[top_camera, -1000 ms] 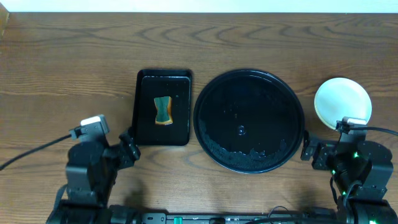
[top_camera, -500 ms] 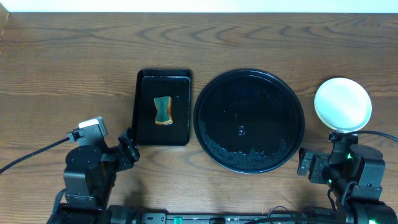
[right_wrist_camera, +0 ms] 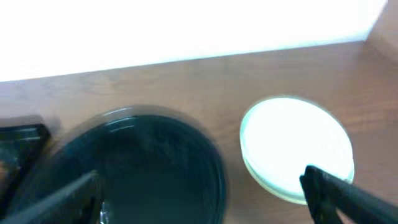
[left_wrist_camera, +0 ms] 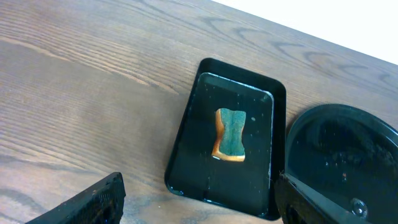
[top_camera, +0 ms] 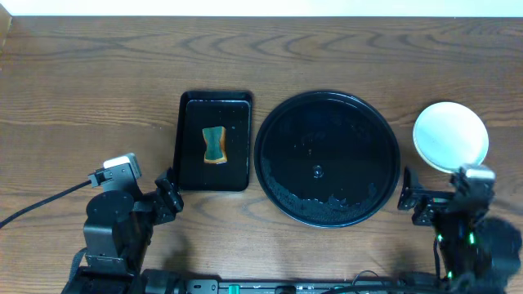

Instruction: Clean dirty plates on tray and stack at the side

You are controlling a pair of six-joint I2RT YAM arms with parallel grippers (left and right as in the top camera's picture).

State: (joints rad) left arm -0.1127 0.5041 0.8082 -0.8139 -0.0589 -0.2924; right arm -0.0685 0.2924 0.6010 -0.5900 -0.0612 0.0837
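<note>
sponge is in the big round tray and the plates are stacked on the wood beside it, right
No: the overhead view shows the sponge in the rectangular tray, not the round tray. The plates are stacked on the wood beside the round one.

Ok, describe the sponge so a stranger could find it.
Left of the big round tray sits a smaller rectangular black tray. The sponge lies in its middle, alone there: small, waisted, green on top with an orange edge.
</note>
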